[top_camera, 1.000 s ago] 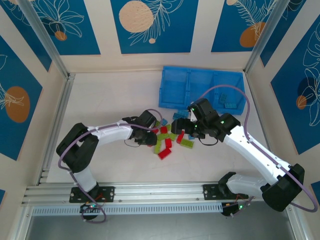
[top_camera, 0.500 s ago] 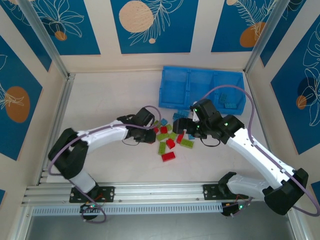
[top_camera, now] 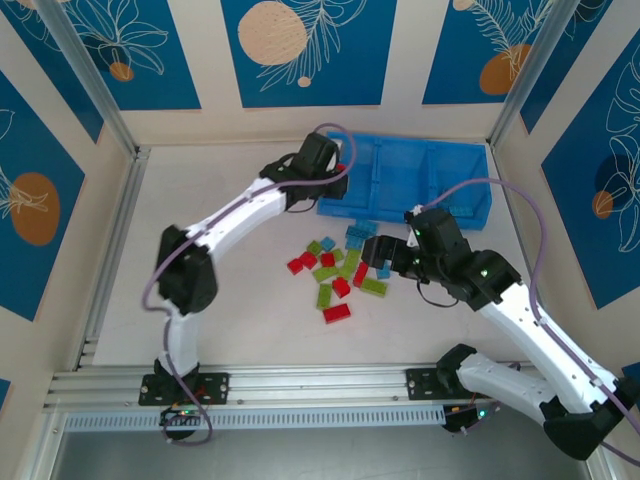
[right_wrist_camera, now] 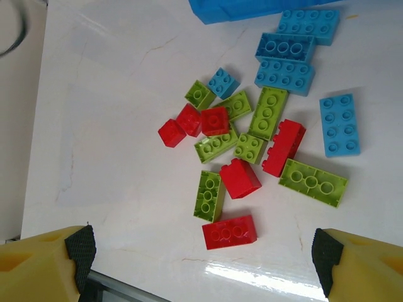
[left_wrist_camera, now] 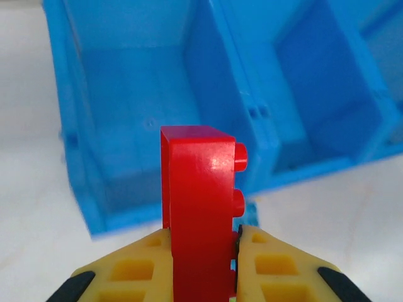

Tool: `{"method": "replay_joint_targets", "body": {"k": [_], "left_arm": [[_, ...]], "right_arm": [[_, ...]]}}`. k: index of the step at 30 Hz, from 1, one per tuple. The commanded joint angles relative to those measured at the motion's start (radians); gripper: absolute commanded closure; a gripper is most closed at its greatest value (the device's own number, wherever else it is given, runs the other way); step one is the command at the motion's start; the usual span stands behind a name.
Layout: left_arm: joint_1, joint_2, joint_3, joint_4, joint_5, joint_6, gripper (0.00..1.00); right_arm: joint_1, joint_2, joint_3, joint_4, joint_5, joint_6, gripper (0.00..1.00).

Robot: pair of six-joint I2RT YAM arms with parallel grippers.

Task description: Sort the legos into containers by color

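Left wrist: your left gripper clamped a red lego, bin beyond the fingers.
Right gripper: you held it wide, legos below the fingers.

Six red legos, seven green legos and five blue legos lie on the table, near three compartments.

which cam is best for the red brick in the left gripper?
Left wrist: the red brick sits centre frame, clamped upright in the left gripper, facing the bin. Top external: tiny, mostly hidden by that gripper.
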Motion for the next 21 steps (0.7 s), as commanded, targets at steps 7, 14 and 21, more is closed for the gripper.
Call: {"method": "replay_joint_targets", "body": {"k": [7, 14, 21], "left_arm": [[0.037, 0.339, 0.452, -0.132, -0.029, 0.051, 0.81], [0.053, 0.347, 0.494, -0.099, 0.035, 0.058, 0.56], [0.039, 0.071, 0.3, -0.06, 0.119, 0.013, 0.57]], "right_arm": [[-0.007, -0.084, -0.044, 0.009, 0.013, 0.048, 0.09], [-0.008, -0.047, -0.005, 0.014, 0.011, 0.014, 0.09], [0.0, -0.001, -0.008, 0.016, -0.015, -0.015, 0.09]]}}
